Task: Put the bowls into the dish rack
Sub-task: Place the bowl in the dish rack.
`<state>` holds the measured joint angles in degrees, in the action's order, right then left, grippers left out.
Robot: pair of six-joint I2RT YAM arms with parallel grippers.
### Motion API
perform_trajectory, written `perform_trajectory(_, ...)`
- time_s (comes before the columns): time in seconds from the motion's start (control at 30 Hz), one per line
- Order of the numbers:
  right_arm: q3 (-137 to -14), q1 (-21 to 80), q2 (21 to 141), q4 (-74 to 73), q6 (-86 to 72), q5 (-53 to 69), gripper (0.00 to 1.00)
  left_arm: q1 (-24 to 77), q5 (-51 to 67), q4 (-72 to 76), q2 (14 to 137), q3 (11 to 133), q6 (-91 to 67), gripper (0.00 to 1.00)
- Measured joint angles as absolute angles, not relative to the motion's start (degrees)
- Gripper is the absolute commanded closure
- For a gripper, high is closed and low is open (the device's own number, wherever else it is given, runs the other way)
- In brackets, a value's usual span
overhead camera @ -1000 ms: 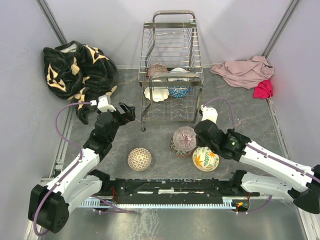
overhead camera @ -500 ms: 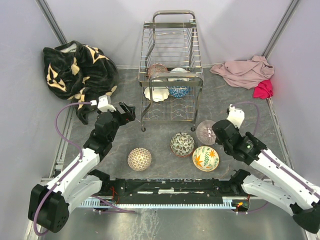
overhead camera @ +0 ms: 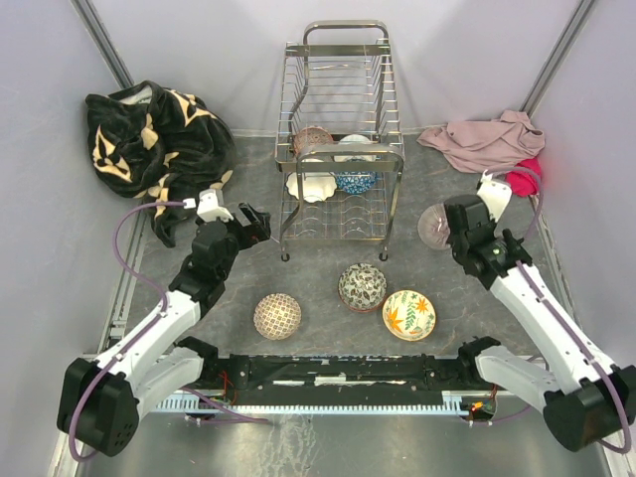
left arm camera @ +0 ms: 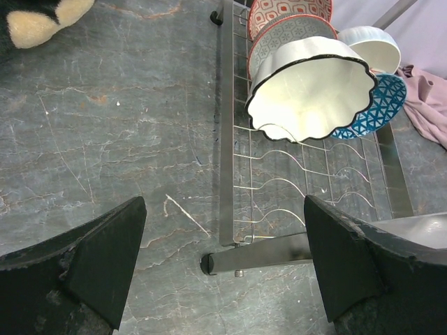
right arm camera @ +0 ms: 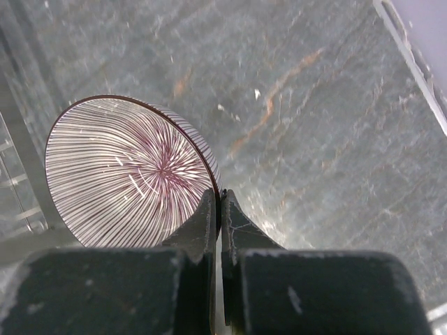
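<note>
Your right end effector (right arm camera: 218, 199) is pressed together on the rim of the purple-striped bowl (right arm camera: 133, 171), one finger inside the rim and one outside; the bowl hangs tilted on edge, just to the right of the dish rack's (overhead camera: 343, 149) near right corner, outside the rack. Your left end effector (left arm camera: 223, 237) is spread to its full width and holds nothing; it hovers over the counter (overhead camera: 248, 273) just off the rack's near left corner, touching neither rack nor bowl. The rack stands upright at the far middle of the counter; its lower tier carries a white scalloped bowl (left arm camera: 311, 87), a blue-patterned bowl (left arm camera: 380, 105) and others behind them. Three bowls rest on the counter in front of the rack: a checked one (overhead camera: 277, 316), a dark patterned one (overhead camera: 362, 286) and a leaf-printed one (overhead camera: 409, 314).
</note>
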<state>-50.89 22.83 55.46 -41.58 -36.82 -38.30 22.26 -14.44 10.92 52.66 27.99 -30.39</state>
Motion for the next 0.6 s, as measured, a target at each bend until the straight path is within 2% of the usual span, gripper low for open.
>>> perform_trajectory(0.23, -56.5, 15.5, 66.0, -27.6, -29.5, -31.6, 1.0, 22.3, -13.4, 11.8, 54.1, 28.0, -30.4, 0.01)
perform_trajectory(0.6, -58.7, 15.3, 82.6, -1.2, -15.8, -18.5, 1.0, 22.3, -12.8, 13.7, 56.5, 28.0, -30.4, 0.01)
